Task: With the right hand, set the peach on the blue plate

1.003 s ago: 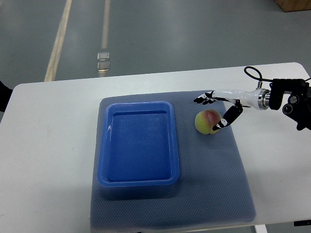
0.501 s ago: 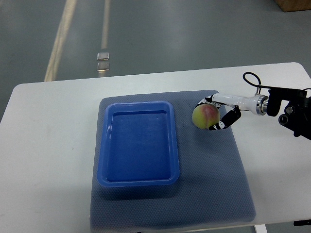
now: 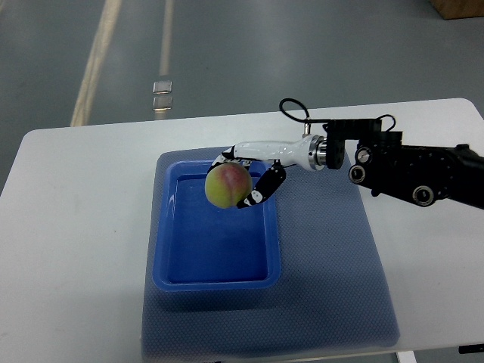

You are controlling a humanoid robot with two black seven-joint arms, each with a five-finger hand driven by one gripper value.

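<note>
White table (image 3: 76, 197) fills most of the picture, and on it a grey mat (image 3: 333, 280) lies spread under the blue plate (image 3: 215, 281), which is really a shallow rectangular tray sitting on the mat's left part. Take the plate as the landmark: the right arm (image 3: 408, 170) comes in from its right side, dark housing first, then a slim white forearm reaching across the plate's upper right corner. At the end, the right hand (image 3: 243, 178) is curled around the peach (image 3: 228, 185), fingers wrapped on its right and upper sides, a firm hold by the look of it. The peach sits above the plate's upper half, inside the rim line, and seems to be off the floor, though height is hard to judge from this angle. No left arm showing. So this is the carry, about finished. Next up, I'd say: lower it to the plate floor, then loosen the fingers gently, because a round peach may roll.
</note>
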